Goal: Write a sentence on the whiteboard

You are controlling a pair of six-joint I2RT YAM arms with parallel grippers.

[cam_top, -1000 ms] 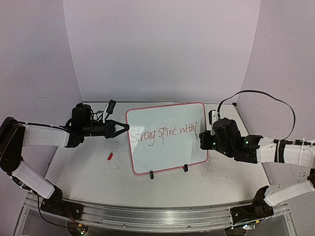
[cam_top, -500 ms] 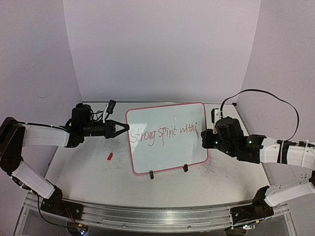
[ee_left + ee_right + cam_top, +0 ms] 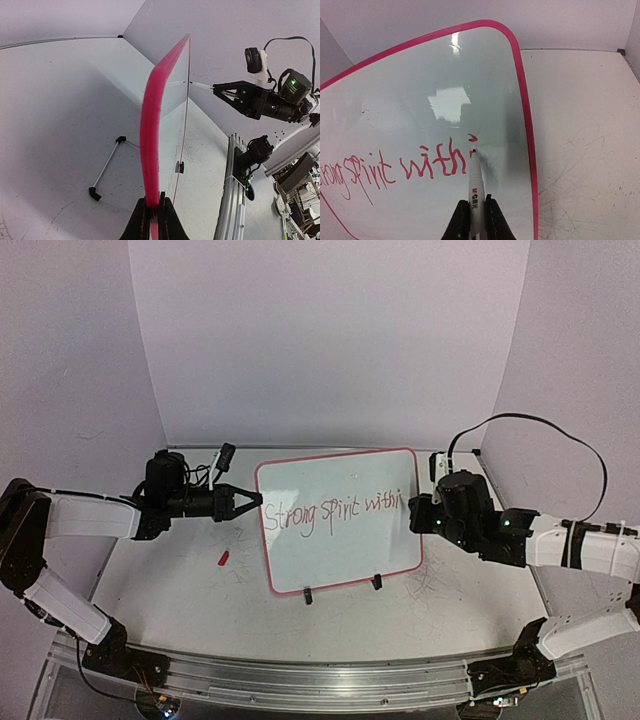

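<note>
The whiteboard (image 3: pixel 340 558), glossy white with a red-pink rim, stands tilted on the table. Red lettering on it, the sentence (image 3: pixel 330 512), reads "Strong spirit withi". My left gripper (image 3: pixel 258 502) is shut on the board's left rim; in the left wrist view its jaws (image 3: pixel 154 206) pinch the pink edge (image 3: pixel 150 125). My right gripper (image 3: pixel 413 513) is at the board's right side, shut on a white marker (image 3: pixel 476 180). In the right wrist view the marker's red tip touches the board (image 3: pixel 420 85) at the last "i" of the sentence (image 3: pixel 420 167), just inside the right rim.
A small red marker cap (image 3: pixel 224 559) lies on the table left of the board. Two black clip feet (image 3: pixel 307 595) (image 3: pixel 377 582) hold the board's lower edge. A wire stand (image 3: pixel 106 169) rests behind the board. Grey scuff marks cover the tabletop. A black cable (image 3: pixel 530 430) arcs above the right arm.
My right gripper with the marker has shifted slightly up and right along the board. The left gripper and the board have not moved.
</note>
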